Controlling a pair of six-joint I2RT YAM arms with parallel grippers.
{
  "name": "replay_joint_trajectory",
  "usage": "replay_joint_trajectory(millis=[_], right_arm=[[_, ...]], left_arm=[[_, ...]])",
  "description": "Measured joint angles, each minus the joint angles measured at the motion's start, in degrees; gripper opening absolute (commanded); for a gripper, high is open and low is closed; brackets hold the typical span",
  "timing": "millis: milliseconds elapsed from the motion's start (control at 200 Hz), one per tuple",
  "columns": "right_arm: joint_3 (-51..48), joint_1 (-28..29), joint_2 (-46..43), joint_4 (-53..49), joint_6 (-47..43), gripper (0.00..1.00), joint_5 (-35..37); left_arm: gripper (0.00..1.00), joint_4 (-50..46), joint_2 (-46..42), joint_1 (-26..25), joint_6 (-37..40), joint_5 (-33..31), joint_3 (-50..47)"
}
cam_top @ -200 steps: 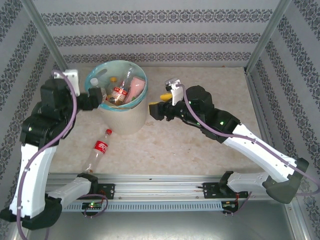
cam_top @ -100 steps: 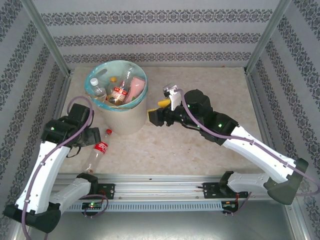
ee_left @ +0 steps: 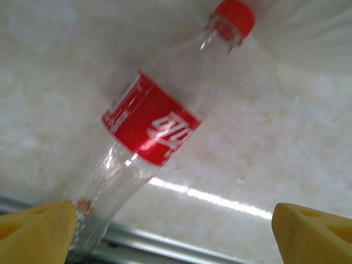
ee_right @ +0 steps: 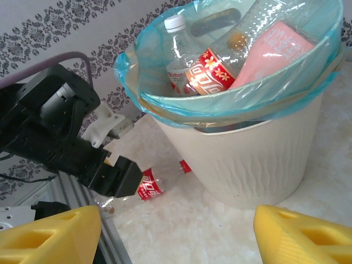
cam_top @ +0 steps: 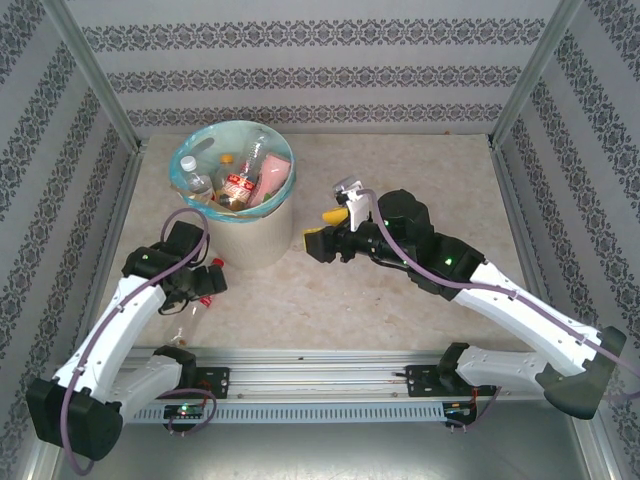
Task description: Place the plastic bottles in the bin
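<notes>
Left gripper (ee_left: 176,234) gapes above the bottle (ee_left: 151,132), cap toward bin (cam_top: 246,243).

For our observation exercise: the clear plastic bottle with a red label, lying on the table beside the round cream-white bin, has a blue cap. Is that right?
No. The clear red-labelled plastic bottle has a red cap, not blue, as the left wrist view shows.

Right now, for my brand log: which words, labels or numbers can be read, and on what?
No text reads clearly.
Table bottle, red label: white script, too blurred.
Red-labelled bottle in the bin: white marks, too small.
Pink-labelled bottle: nothing legible.
</notes>
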Motion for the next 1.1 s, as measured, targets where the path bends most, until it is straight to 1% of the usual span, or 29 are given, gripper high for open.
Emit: replay_joint_trajectory(millis=[70,320,674,789,929,1099], right_arm=[[-0.3,0.0,0.0,0.0,0.1,0.74,-0.1],[-1.2,0.0,-0.5,0.2,0.2,0.75,-0.5],[-1.5,0.0,-0.6,0.2,0.2,0.75,-0.5],[-1.5,0.0,-0.6,0.2,0.2,0.75,-0.5],[-1.5,0.0,-0.6,0.2,0.2,0.75,-0.4],[-1.5,0.0,-0.6,0.2,0.2,0.76,-0.4]], left_arm=[[0.97,2.4,1.2,0.0,-0.1,-0.6,-0.1],[0.97,9.0,7.1,0.8,0.6,-2.8,-3.7],[0.95,16.6,10.4,1.9,0.9,-2.2,-10.4],[0.91,18.2,12.0,1.9,0.9,-1.3,-11.6],[0.83,20.1,13.9,1.9,0.4,0.0,-13.3],[0.75,21.0,13.9,1.9,-0.4,0.6,-15.1]])
